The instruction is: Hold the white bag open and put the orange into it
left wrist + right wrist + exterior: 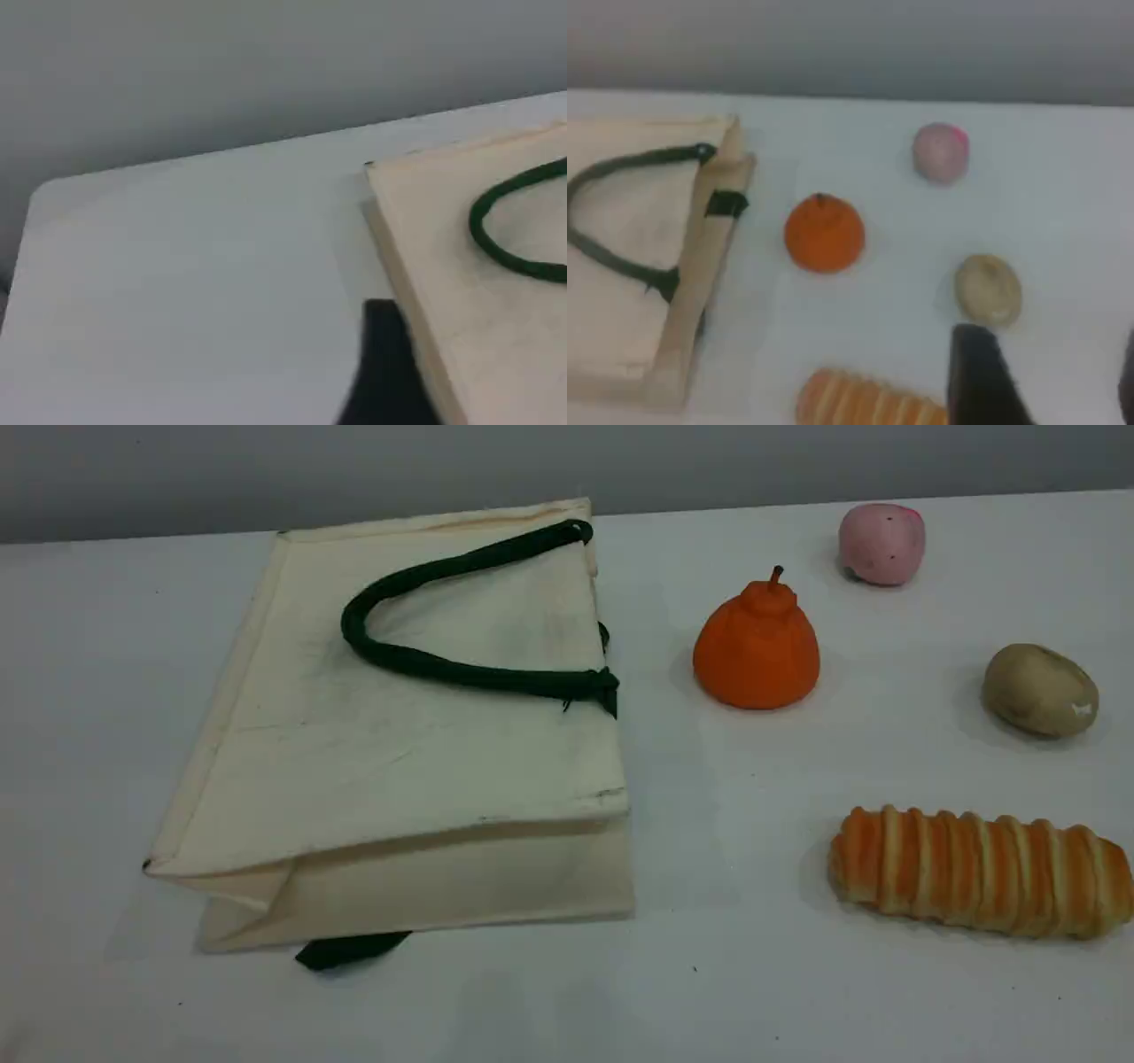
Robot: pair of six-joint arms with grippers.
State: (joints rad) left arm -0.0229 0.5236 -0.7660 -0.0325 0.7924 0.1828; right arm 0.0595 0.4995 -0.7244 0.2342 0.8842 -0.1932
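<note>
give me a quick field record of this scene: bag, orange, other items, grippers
bag: white bag lies flat on its side, mouth toward the orange, closed
handle: green handle rests on top of the bag
orange: orange upright on the table, beside the bag, apart from it
other items: pink ball, brown potato-like item, striped bread loaf
left gripper: fingertip near the bag's edge, holds nothing
right gripper: fingertip above the food items, holds nothing

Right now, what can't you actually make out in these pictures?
- Inside of the white bag: it lies flat on the table, mouth closed.
- Its lower handle: mostly under the bag in the scene view.
- Both pincers: only dark, blurred tips at the wrist views' bottom edges; open or shut is unclear.
- Bread loaf: cut off in the right wrist view.
</note>
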